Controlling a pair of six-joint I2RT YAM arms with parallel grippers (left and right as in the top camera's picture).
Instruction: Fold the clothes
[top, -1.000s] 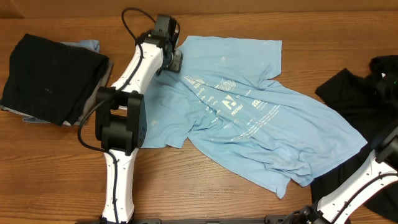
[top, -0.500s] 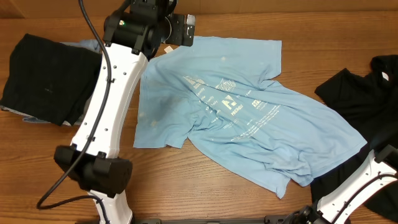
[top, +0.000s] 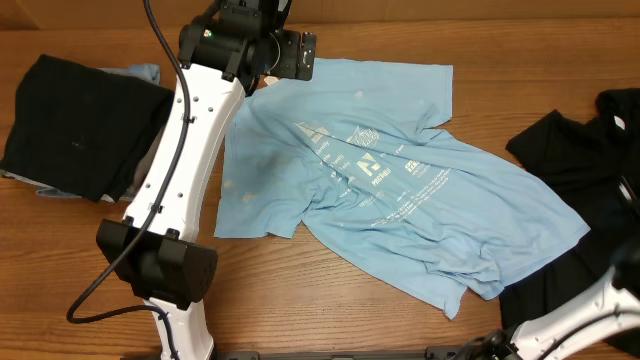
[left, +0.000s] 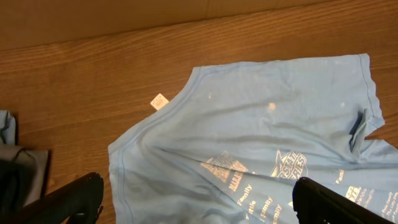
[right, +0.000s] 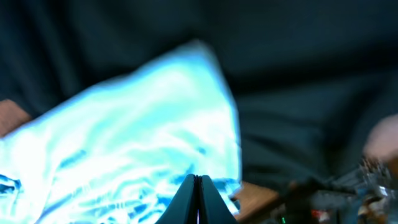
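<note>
A light blue T-shirt (top: 400, 180) lies crumpled, print up, mid-tabletop (top: 300, 290); black garments sit folded at left (top: 80, 125) and heaped at right (top: 585, 150).

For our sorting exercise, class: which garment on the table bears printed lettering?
The light blue T-shirt spread in the middle, with white print across it. The black garment on the left and the black garment on the right show none.

A robot lab bench: white robot arm (top: 185, 140) over wooden table (top: 330, 310) strewn with clothes (top: 400, 170).

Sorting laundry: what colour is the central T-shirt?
The T-shirt is light blue with white print; clearest overhead.
</note>
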